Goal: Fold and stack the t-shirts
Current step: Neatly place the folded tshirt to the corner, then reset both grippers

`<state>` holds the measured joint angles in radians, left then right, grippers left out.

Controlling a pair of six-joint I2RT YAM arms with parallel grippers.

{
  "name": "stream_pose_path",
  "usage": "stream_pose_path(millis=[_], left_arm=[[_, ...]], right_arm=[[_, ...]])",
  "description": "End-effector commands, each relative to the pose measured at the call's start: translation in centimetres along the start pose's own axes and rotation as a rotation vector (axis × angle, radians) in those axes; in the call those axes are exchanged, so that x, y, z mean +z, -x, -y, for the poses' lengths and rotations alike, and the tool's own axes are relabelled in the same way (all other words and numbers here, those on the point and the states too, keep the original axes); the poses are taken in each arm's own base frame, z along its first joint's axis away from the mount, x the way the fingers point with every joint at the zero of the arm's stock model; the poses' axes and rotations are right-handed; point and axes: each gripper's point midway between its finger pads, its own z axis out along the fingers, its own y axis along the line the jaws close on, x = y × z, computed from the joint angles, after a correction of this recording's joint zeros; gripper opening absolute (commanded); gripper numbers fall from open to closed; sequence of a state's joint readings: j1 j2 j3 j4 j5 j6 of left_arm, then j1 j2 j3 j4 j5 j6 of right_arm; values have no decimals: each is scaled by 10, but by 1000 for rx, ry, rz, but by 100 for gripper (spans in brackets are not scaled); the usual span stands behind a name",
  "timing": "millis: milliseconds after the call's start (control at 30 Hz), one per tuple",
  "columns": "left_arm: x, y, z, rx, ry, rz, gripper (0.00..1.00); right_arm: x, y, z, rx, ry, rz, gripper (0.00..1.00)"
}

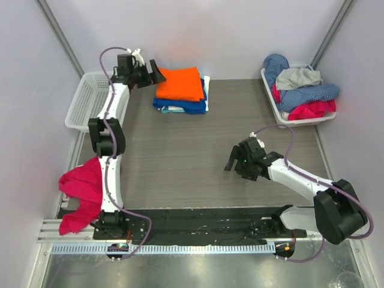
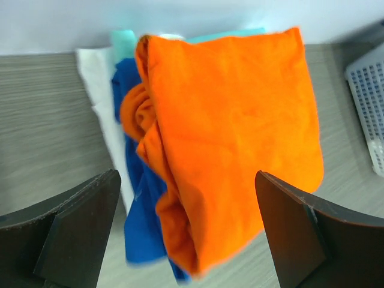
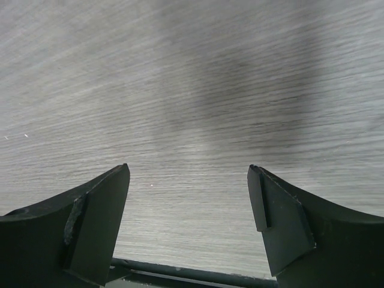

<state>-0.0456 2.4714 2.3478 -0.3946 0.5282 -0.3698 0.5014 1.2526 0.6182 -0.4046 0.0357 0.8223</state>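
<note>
My left arm stretches up the table's (image 1: pixel 180 156) left side, elbow bent. My left gripper (image 1: pixel 155 73), fingers spread wide and empty, hangs at the left edge of the folded orange t-shirt (image 1: pixel 179 83). That shirt tops the stack, over the blue t-shirt (image 1: pixel 180 107), at the table's far edge. My right gripper (image 1: pixel 235 161), fingers apart and holding nothing, hovers low over the bare tabletop.

The grey table (image 1: pixel 198 156) bears stacked t-shirts (image 1: pixel 180 85), a white basket (image 1: pixel 84 105) and a clothes-filled tray (image 1: pixel 306 122).
</note>
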Motion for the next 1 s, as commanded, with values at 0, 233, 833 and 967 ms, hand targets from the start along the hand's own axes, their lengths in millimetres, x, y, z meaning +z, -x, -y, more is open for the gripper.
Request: stream_pose_path(millis=[0, 233, 833, 967], left_arm=[[-94, 70, 41, 76, 155, 137, 100], [-173, 25, 54, -5, 284, 134, 100], [-365, -166, 94, -67, 403, 186, 100], [-376, -186, 95, -60, 396, 196, 100]], right_arm=[[-30, 44, -17, -25, -2, 170, 88], [-63, 72, -19, -80, -42, 273, 92], [-120, 47, -28, -197, 63, 363, 100], [-126, 38, -27, -178, 98, 375, 100]])
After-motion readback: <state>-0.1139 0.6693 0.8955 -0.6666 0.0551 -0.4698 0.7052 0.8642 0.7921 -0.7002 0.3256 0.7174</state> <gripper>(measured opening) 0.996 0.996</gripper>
